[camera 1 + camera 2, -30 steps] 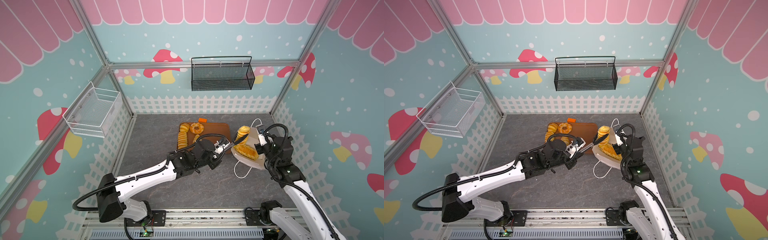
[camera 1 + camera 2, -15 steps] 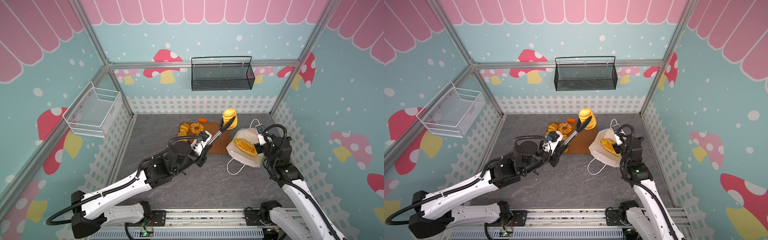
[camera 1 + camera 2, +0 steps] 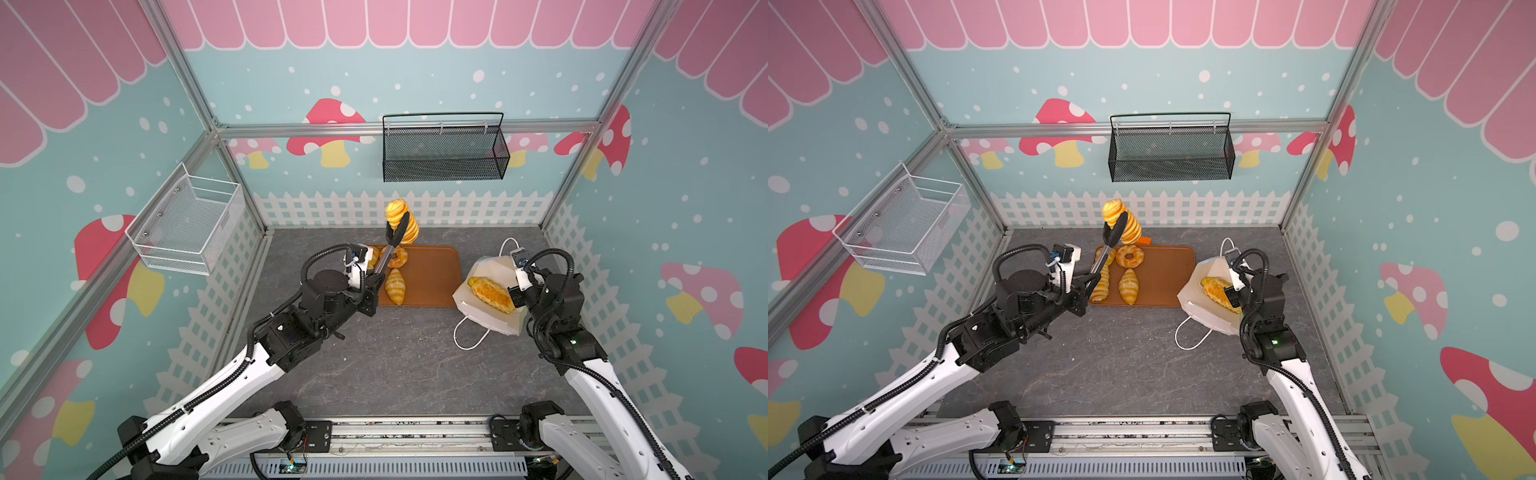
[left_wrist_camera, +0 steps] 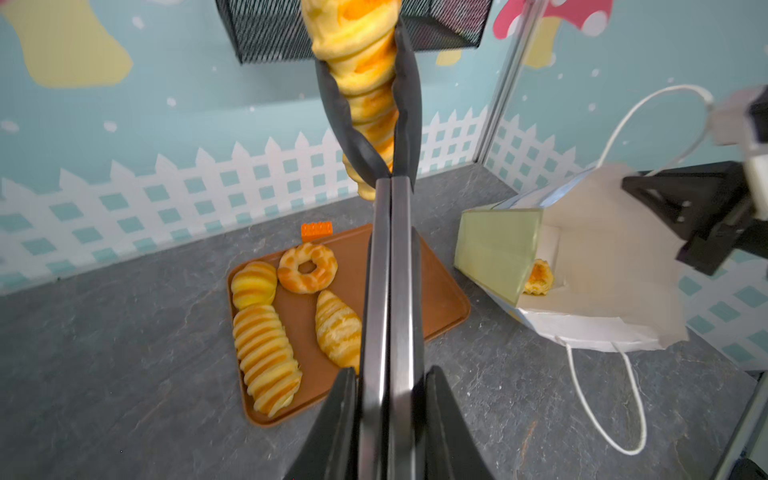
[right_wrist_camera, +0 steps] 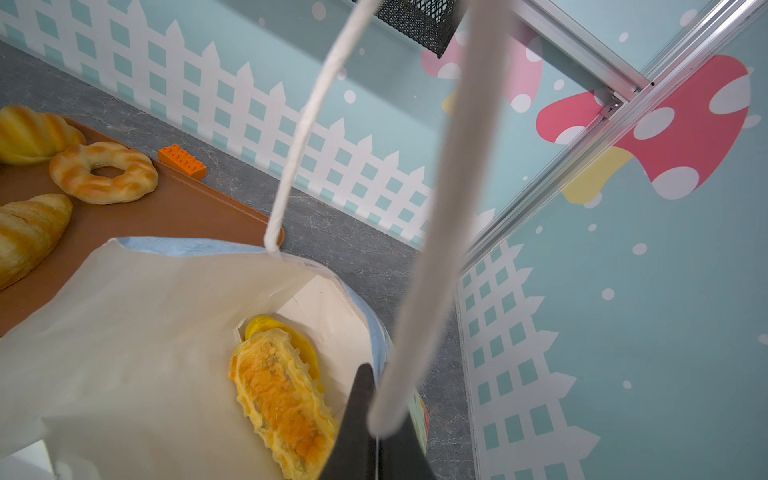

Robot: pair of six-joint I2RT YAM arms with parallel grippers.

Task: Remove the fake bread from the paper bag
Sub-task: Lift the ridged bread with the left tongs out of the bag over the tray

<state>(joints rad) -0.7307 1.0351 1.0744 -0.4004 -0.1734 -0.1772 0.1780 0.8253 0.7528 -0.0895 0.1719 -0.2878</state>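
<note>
So the left hand [image 3: 372,282], clamping tongs [image 3: 392,245], swung a roll [image 3: 401,218] from bag [image 3: 490,320] to tray's [image 3: 432,270] 12 o'clock; right hand [image 3: 517,286] pinched the bag, more bread [image 3: 492,294] inside.

Four cameras sharing the tray [image 3: 432,274]
Both top views look steeply down from high above it; the wrist cameras sit close, the right over the paper bag [image 5: 124,332] beside it.

We see glossy, plastic-looking bread [image 4: 266,357] on a smooth brown tray [image 4: 440,299]; the bag [image 4: 602,266] is matt creased paper with cord handles [image 5: 299,137]; the tongs [image 4: 386,291] show brushed metal arms and matt black tips; the tabletop [image 3: 374,365] looks like grey stone
</note>
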